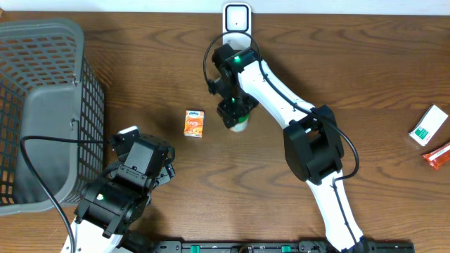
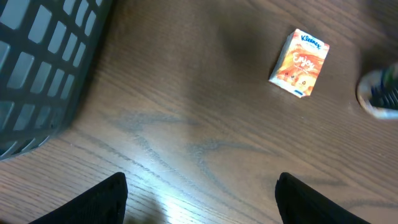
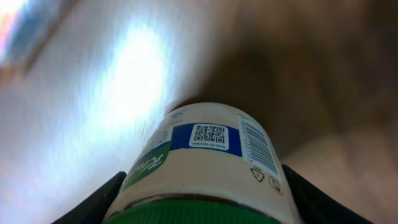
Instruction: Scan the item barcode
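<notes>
The item is a white container (image 3: 205, 162) with a green lid, a blue label band and a barcode (image 3: 258, 146) on its side. My right gripper (image 3: 202, 196) is shut on it, one black finger against each flank. In the overhead view the container (image 1: 240, 125) shows just under the right gripper (image 1: 235, 112), near the table's middle. A white scanner (image 1: 237, 17) stands at the far edge, above that arm. My left gripper (image 2: 200, 186) is open over bare wood, holding nothing, and sits at the front left (image 1: 143, 143).
A grey mesh basket (image 1: 42, 105) fills the left side, and its wall (image 2: 43, 56) is close to the left gripper. An orange Kleenex pack (image 1: 195, 123) (image 2: 300, 63) lies between the arms. A white-green box (image 1: 429, 125) and a red packet (image 1: 437, 154) lie at the right edge.
</notes>
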